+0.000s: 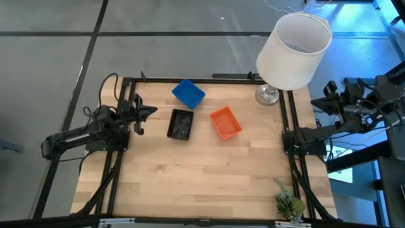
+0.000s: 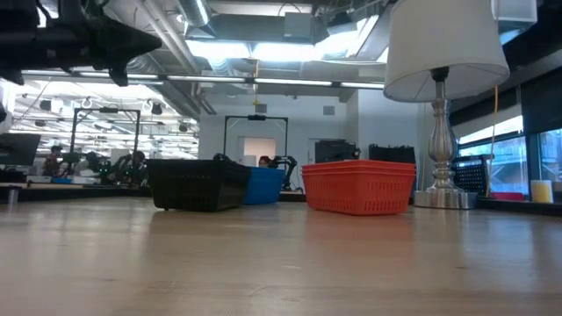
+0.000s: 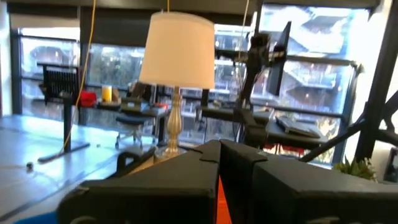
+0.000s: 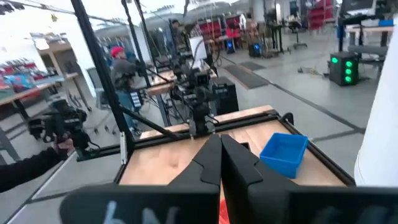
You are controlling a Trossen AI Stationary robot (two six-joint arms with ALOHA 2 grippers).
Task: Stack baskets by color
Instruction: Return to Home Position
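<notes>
Dark-fingered left end effector (image 3: 219,146) and right end effector (image 4: 220,140) are both pinched closed, empty, touching nothing.

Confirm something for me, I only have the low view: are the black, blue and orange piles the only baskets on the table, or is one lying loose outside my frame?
Observer: The high view shows only three on the table: the blue pile toward the lamp side, with the black pile and the orange pile side by side in front of it.
Operator: Where is the left arm?
Observer: The left end effector hangs just inside the table's left edge, apart from the black pile.
Operator: And the right?
Observer: The right end effector is at the table's right edge, fingertips together, holding nothing.
</notes>
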